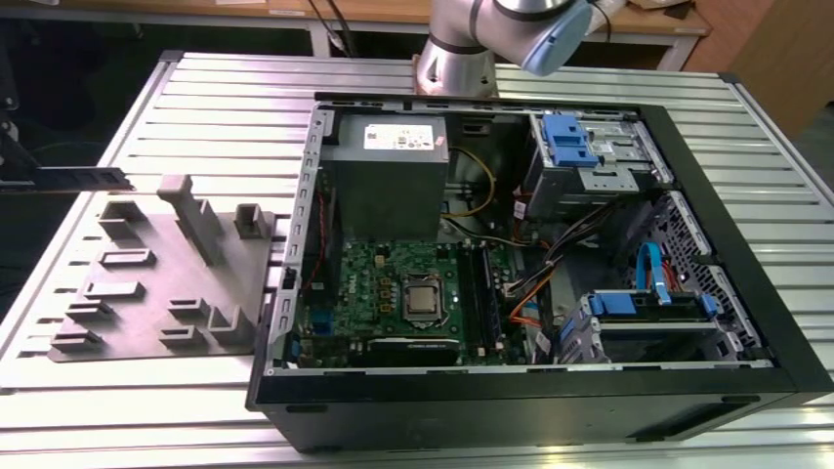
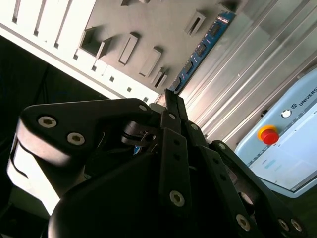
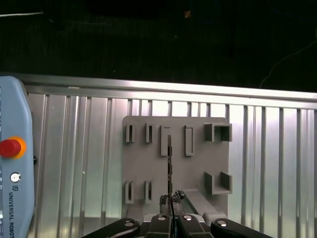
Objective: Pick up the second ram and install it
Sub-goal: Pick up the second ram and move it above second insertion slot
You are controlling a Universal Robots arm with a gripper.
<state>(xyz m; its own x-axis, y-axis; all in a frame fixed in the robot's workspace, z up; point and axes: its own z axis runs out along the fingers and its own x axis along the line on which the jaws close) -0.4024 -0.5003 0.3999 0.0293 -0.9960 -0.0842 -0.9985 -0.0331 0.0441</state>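
Blue-green board: the second ram [image 2: 203, 49] is a long, narrow stick with small chips. I hold it near its middle, and the rest stands out free on both sides of my fingertips.
Pincer: my pincer [image 3: 171, 199] is clenched on the second ram, with a finger on each flat face. In the first wrist view the stick is edge-on, a thin dark line.
Contact: the stick touches nothing but me. It hangs in the air, clear of the grey fixture [image 1: 144, 293] and of the slatted metal table [image 1: 195, 401].
Place of the stick: in the exterior view it sits over the table's edge on the exterior view's left, near the fixture's corner on that side.
Grey fixture: a flat plate with raised slots and posts, lying on the table near its edge on the exterior view's left. In the first wrist view the stick's far end lines up with one slot in a row of slots.
Computer case: the open black computer case [image 1: 521, 415] lies on its side on the table, just beside the fixture, on the exterior view's right.
Inside the case: a green motherboard [image 1: 378, 283] lies next to a grey power supply [image 1: 385, 186]. Long black slots [image 1: 482, 293] run along the board's edge on the exterior view's right.
Teach pendant: the pale blue teach pendant [image 3: 15, 173], with its red button [image 3: 10, 148], rests on the slats apart from the fixture.
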